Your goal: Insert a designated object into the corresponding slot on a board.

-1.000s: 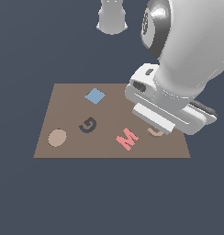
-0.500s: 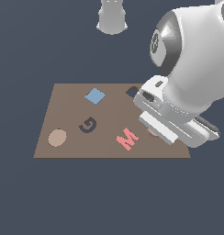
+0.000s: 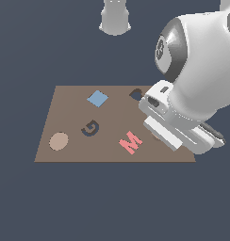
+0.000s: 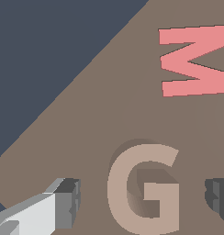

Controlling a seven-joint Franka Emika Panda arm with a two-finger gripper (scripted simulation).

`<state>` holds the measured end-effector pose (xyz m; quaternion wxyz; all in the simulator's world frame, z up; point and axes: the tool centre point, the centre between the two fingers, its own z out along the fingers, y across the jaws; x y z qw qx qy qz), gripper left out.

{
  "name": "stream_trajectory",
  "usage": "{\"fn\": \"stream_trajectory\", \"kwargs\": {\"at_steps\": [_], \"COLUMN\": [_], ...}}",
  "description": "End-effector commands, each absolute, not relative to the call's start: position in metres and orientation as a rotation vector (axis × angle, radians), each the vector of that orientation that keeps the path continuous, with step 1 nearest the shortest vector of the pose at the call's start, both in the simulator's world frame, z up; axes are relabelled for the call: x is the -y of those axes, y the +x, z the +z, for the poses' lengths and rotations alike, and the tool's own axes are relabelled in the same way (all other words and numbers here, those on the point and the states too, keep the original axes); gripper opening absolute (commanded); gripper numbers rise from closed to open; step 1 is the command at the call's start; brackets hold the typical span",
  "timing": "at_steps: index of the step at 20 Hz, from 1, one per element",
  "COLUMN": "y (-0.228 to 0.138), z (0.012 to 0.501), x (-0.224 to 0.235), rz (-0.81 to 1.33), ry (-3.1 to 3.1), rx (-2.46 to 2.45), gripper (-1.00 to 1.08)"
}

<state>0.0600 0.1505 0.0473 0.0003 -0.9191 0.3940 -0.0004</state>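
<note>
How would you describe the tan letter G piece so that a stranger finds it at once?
Start at the brown board, then find the red M lying on it. Beside the M, between the open fingers of the hand, lies the tan G piece. It is raised and beige, unlike the dark G-shaped recess.

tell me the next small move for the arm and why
Probably close the fingers on the tan G. In the wrist view they sit open on either side of it, apart from it, and the G-shaped slot on the board is unfilled.
</note>
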Motion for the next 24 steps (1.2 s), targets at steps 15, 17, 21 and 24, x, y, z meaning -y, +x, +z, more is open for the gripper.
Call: {"fn": "stream_trajectory", "kwargs": {"at_steps": [15,17,21,24], "y": [0.06,0.06,0.06,0.059], "z": [0.03,0.03,0.03,0.031], "x": [-0.15,-0.15,-0.147,-0.136], "rz": [0.0,0.0,0.0,0.0], "ry": [-2.885,-2.885,-2.885,-2.885], "rx": [-1.243,-1.243,-1.243,-1.242], "gripper": [-1.0,-1.0,-1.0,-1.0]}}
